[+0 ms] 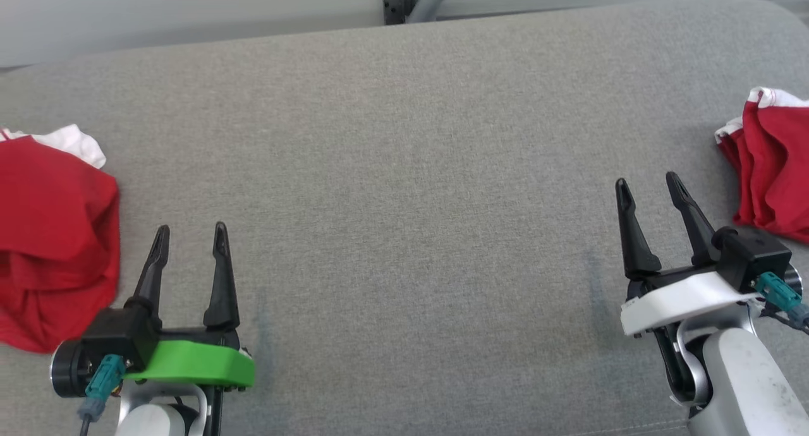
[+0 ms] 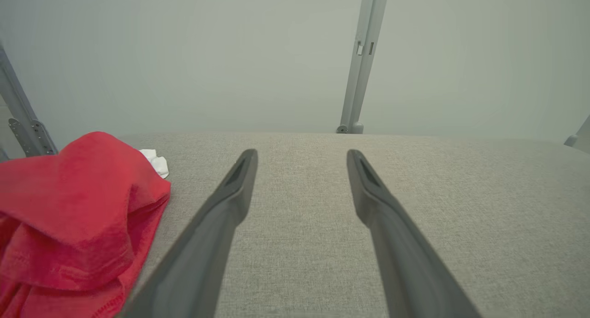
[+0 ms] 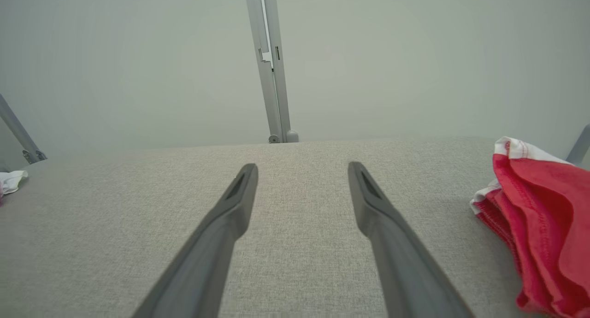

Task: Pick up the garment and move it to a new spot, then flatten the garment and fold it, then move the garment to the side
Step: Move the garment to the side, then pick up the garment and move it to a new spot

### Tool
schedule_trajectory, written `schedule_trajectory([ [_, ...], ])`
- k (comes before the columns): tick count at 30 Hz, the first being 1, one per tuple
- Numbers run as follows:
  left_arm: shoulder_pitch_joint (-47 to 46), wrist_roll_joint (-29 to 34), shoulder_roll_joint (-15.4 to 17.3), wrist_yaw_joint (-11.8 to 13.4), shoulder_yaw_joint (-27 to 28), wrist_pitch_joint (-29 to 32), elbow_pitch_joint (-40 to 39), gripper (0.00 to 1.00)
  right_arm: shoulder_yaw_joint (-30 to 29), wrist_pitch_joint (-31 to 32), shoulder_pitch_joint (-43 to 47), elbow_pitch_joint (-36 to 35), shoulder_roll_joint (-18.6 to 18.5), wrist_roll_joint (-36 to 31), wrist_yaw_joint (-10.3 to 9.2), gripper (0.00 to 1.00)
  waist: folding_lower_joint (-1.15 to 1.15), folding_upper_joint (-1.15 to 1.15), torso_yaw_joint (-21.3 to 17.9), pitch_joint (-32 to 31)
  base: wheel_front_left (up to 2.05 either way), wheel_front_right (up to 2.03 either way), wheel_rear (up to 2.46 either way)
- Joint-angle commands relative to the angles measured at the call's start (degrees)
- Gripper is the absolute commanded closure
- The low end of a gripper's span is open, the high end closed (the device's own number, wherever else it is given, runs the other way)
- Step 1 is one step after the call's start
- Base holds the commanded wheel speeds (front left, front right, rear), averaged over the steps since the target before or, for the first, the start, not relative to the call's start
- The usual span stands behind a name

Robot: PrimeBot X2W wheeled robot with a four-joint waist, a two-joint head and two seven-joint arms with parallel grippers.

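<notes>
Garment situation, so you know what you're looking at: there are actually two on the grey woven-fabric table (image 1: pixel 404 202). One crumpled red cloth garment (image 1: pixel 57 234) sits bunched up at the table's left edge. It has a white bit poking out on its far side, and part of it runs off the edge of the head view. A second red cloth garment with white trim (image 1: pixel 771 170) is heaped at the table's right edge in loose folds, with the white strip along its far end. Honestly I can't tell you which of the two is the one you're meant to move.

Your left gripper (image 1: pixel 191 230) is released, its two dark fingers spread well apart over the table's near-left part. It's just beside the crumpled garment but not touching it. In the left wrist view the cloth lies off to one side, clear of both fingers.

Your right gripper (image 1: pixel 648 182) is the same deal: fingers wide and gripping no cloth, over the table's near-right part. It's near the trimmed garment, with a strip of grey table fabric showing between them. Neither gripper's fingertips actually touch the table surface; both are held well above it.

A grey metal post (image 1: pixel 417 0) stands just behind the table's far edge, roughly midway along it.
</notes>
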Motion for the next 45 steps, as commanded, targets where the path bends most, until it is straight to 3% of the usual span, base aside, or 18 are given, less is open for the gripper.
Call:
schedule_trajectory([
  [1,1.3,-0.36,0.52,0.16,0.06,-0.12,-0.01,0.0,-0.48,0.44,1.61,-0.55,-0.03,-0.47,-0.08,0.0,0.0,0.0,3.4,-4.52,0.0,0.0,0.0],
  [17,7.53,-0.45,2.34,0.96,-1.41,2.76,-1.76,0.0,-3.37,4.92,12.47,-7.26,1.18,-3.05,-0.09,0.0,0.0,0.0,2.63,-10.1,0.0,0.0,0.0],
  [36,7.96,-0.79,3.08,1.65,-2.18,3.83,-2.76,0.0,-4.79,6.2,14.92,-10.42,2.23,-3.91,-0.09,0.0,0.0,0.0,2.12,-10.62,0.0,0.0,0.0],
  [45,5.93,-1.1,3.06,1.69,-2.19,3.56,-2.72,0.0,-4.79,6.06,15.07,-11.89,2.6,-3.43,-0.09,0.0,0.0,0.0,5.55,-10.28,0.0,0.0,0.0],
])
